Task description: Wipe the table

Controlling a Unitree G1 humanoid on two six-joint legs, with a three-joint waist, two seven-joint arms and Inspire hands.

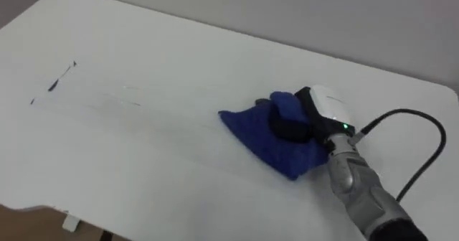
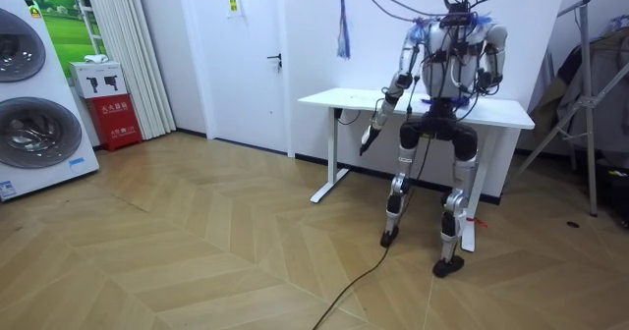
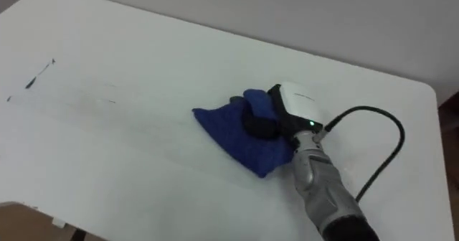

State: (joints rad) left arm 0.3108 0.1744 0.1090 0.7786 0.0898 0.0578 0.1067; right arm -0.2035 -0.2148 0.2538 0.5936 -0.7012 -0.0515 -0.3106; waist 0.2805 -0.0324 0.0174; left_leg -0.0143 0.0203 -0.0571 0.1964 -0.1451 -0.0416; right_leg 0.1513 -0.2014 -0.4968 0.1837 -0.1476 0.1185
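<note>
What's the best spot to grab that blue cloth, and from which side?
Probably the free corner of the blue cloth that points to the robot's left. There it lies flat on the table, clear of the right hand gripping its other end. Come in from the left and pinch down on that edge.
</note>
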